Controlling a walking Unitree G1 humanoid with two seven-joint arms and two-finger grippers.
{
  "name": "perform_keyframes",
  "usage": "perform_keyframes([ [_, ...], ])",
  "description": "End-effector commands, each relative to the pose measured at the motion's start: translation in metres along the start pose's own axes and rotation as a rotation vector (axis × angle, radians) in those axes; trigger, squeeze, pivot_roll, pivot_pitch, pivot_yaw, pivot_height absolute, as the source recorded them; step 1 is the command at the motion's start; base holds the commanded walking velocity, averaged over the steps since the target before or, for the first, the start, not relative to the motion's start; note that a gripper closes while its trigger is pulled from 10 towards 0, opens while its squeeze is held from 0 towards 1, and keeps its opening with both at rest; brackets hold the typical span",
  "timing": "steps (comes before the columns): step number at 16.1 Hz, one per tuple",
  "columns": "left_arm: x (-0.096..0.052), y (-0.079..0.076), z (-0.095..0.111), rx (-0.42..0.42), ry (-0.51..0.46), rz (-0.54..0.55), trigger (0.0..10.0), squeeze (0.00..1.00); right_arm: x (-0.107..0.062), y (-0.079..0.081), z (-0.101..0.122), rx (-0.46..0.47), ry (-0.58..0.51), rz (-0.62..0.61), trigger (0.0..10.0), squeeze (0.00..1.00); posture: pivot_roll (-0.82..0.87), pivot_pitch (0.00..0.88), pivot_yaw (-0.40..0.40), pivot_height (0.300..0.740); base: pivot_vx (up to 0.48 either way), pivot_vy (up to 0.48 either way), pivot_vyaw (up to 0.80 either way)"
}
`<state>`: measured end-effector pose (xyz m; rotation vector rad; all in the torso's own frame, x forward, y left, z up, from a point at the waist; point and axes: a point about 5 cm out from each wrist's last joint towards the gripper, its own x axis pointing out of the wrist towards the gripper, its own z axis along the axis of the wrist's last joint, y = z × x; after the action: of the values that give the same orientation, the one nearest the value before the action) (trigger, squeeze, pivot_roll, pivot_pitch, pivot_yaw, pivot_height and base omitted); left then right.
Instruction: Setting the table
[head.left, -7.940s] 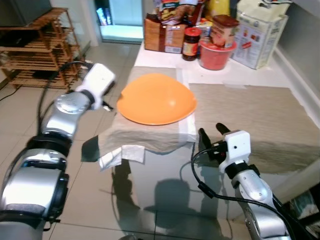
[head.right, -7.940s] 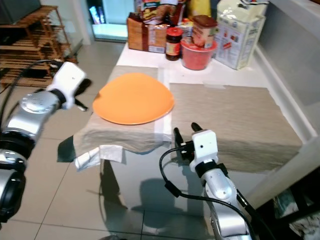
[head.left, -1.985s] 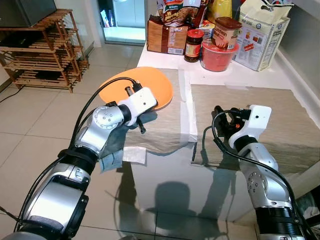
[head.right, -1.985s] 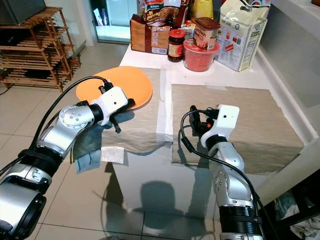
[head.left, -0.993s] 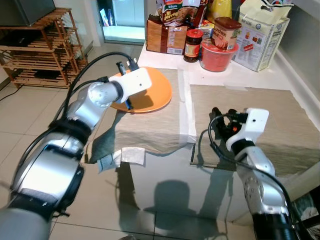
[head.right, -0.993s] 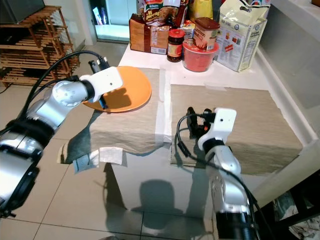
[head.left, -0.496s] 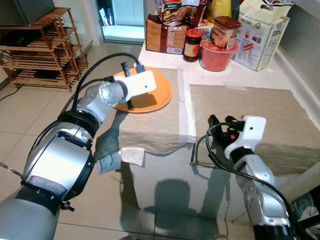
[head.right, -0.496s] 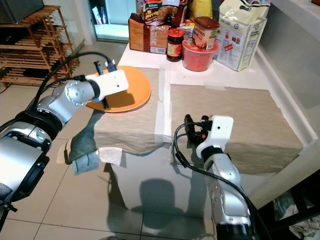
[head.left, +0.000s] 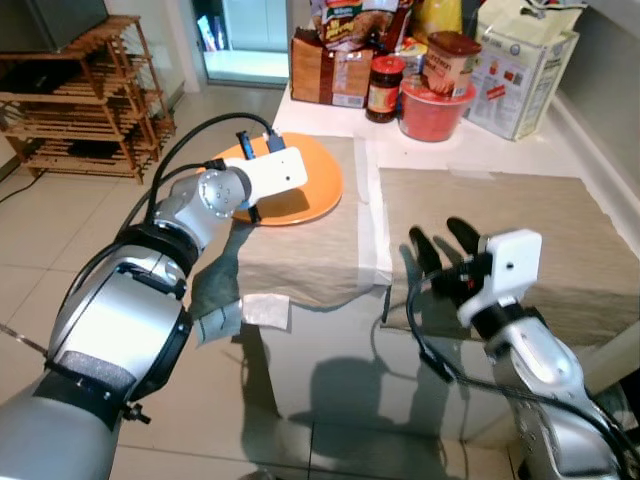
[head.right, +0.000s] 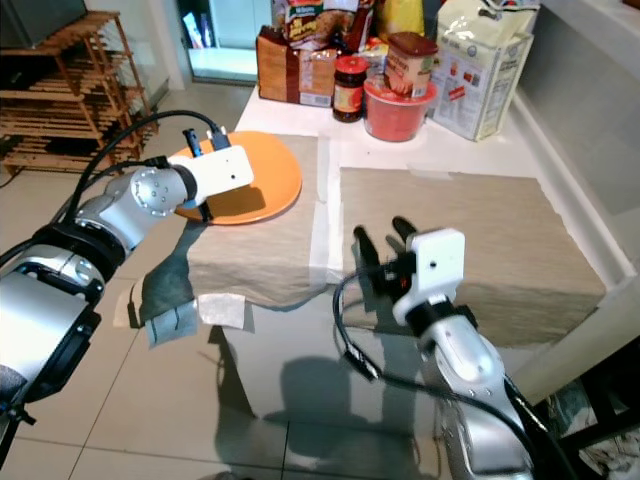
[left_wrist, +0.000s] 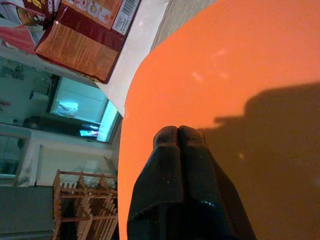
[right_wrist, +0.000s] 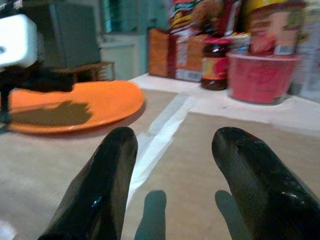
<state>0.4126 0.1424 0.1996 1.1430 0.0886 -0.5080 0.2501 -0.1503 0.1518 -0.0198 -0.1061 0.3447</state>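
One orange plate (head.left: 292, 182) lies flat on the left placemat (head.left: 300, 255), at the worktop's (head.right: 430, 155) left edge. The left gripper (left_wrist: 179, 134) is right on top of it, jaws clenched with nothing between them. The right gripper (right_wrist: 172, 142) hovers well apart over the right placemat (head.right: 500, 240), jaws spread and empty. I think the left arm, being nearer, should move the plate.

Orange plate (head.left: 300, 185) smooth, semi-glossy; placemat (head.left: 520, 250) coarse woven cloth; left tool (left_wrist: 178, 137) fingers glossy black plastic.
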Motion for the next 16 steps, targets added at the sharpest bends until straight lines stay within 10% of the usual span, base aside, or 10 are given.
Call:
perform_keyframes([
  [1,0.001,0.003,0.003,-0.010,0.007,-0.004,10.0,0.00,-0.001,0.003,0.004,0.004,0.000,0.034,10.0,0.00,-0.07,0.003,0.027,0.740,0.000,0.000,0.00],
  [16,0.006,-0.018,0.008,-0.006,0.028,-0.202,10.0,0.00,-0.011,0.019,0.007,0.044,0.060,0.152,10.0,0.00,-0.08,0.000,0.042,0.740,0.000,0.000,0.00],
])
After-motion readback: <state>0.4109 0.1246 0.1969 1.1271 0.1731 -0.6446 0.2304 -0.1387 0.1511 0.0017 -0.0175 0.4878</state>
